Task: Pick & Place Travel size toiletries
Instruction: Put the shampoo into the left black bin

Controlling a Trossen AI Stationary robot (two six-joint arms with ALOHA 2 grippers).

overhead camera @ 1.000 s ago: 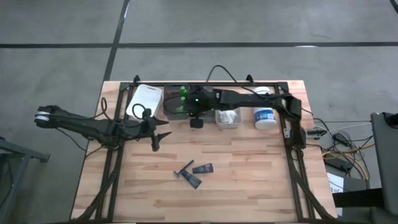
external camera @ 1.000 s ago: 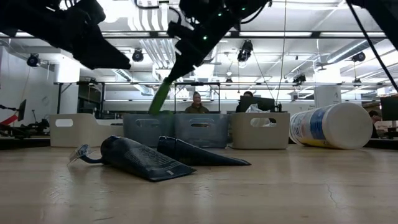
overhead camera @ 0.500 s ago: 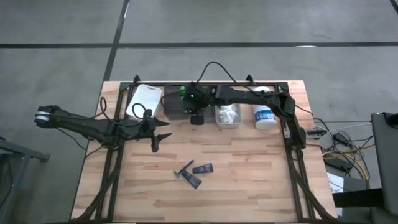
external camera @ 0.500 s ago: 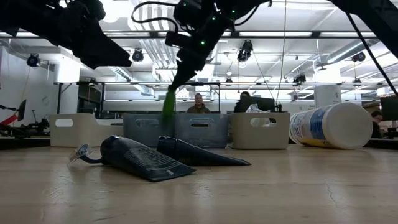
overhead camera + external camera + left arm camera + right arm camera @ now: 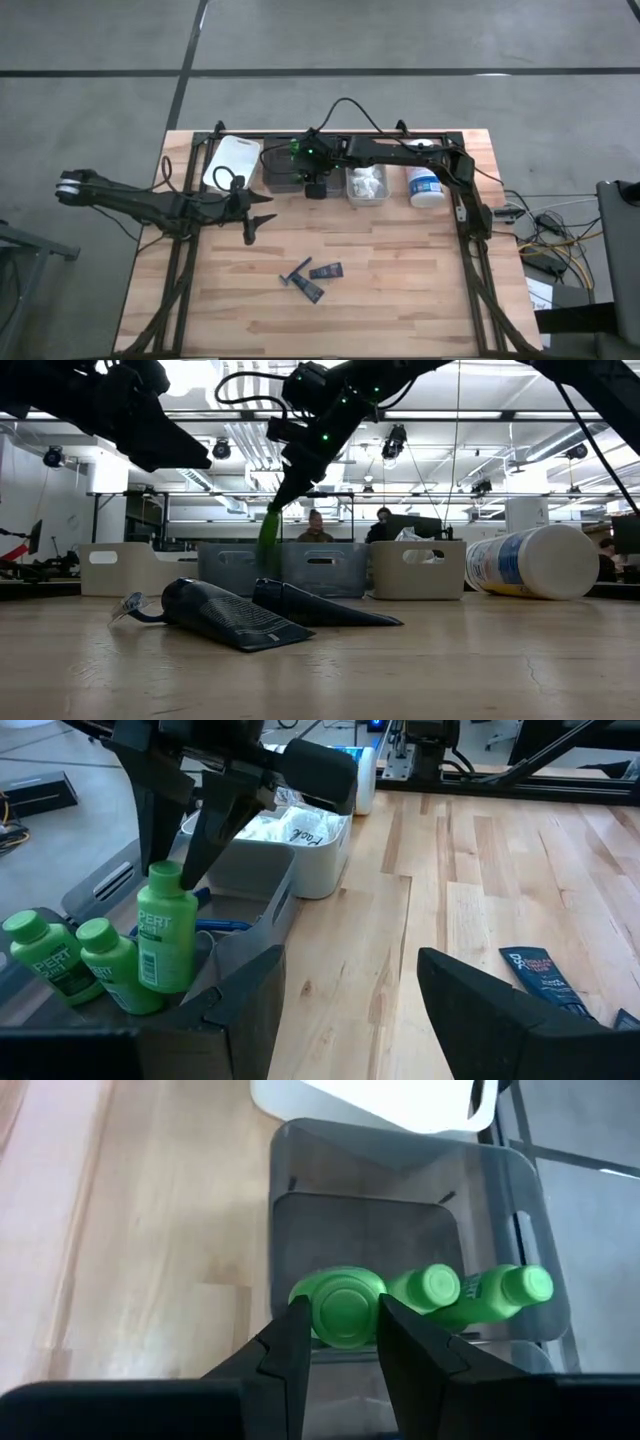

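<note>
A small green bottle (image 5: 167, 935) hangs upright from my right gripper (image 5: 343, 1312), which is shut on it over the dark bin (image 5: 284, 172) at the table's far side. Its lower half is down between the bin's walls, beside two other green bottles (image 5: 32, 956) (image 5: 108, 968) that stand in the bin. Whether its base touches the bin floor is hidden. A razor (image 5: 297, 271) and two dark tubes (image 5: 326, 270) (image 5: 312, 291) lie on the wood at mid-table. My left gripper (image 5: 257, 214) hovers open left of centre, holding nothing. My right gripper pinches the bottle's round cap (image 5: 345, 1305) between its two fingers (image 5: 205, 840), which slant down onto it from above. The bottle hangs upright below the fingertips with its body (image 5: 268, 546) lowered into the dark bin.
A white bin (image 5: 233, 163) stands left of the dark bin, and a clear bin with white packets (image 5: 365, 186) stands to its right. A white tub with a blue label (image 5: 427, 187) lies farther right. Open wood stretches toward the near edge.
My right gripper has carried the green bottle a little toward the far edge and down over the dark bin. The bottle hung tilted above the bin a second ago; now it is upright and lower, its bottom between the bin walls.
</note>
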